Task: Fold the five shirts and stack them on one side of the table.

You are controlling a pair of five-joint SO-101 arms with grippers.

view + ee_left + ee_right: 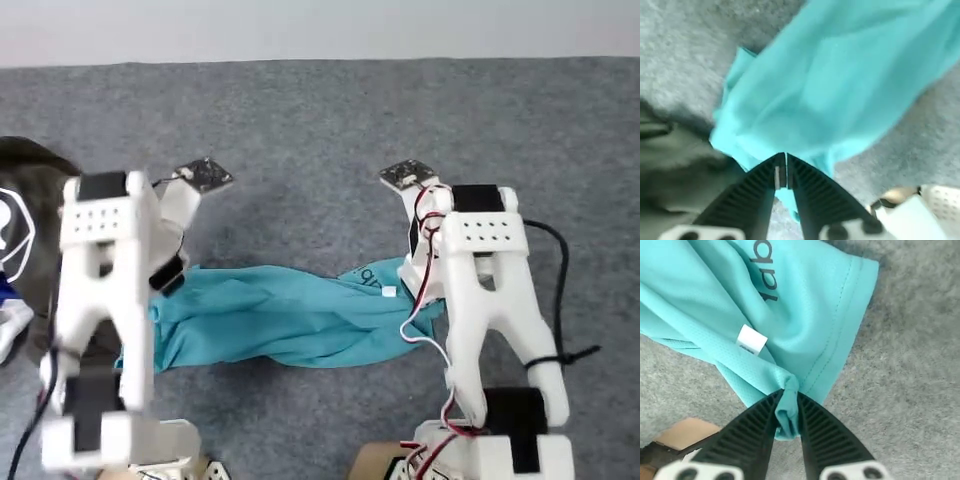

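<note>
we held the teal shirt [290, 320] over the worktop [300, 120] with only our right fingers [757, 427], clamped on a bunched hem; we judged pulling harder could slip that thin bite

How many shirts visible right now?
2 sure: teal shirt held by right gripper; dark shirt at left edge of table. More may hide there.
</note>
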